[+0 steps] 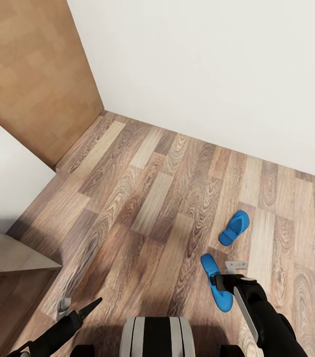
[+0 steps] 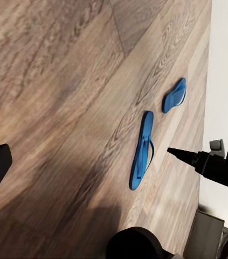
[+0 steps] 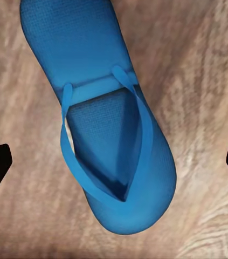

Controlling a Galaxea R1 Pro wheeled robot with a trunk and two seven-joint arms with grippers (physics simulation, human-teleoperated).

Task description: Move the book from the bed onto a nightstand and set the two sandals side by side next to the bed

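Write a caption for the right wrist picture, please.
Open right gripper poised above a blue sandal lying on the wood floor.

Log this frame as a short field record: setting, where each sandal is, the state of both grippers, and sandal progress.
setting: wood-plank floor at a corner of white walls
near sandal: flat on floor, sole down, under the right gripper
far sandal: on floor, apart from the near one, angled differently
right gripper: open, over the near sandal, fingers either side, not closed on it
left gripper: open, holding nothing
sandal progress: not yet side by side
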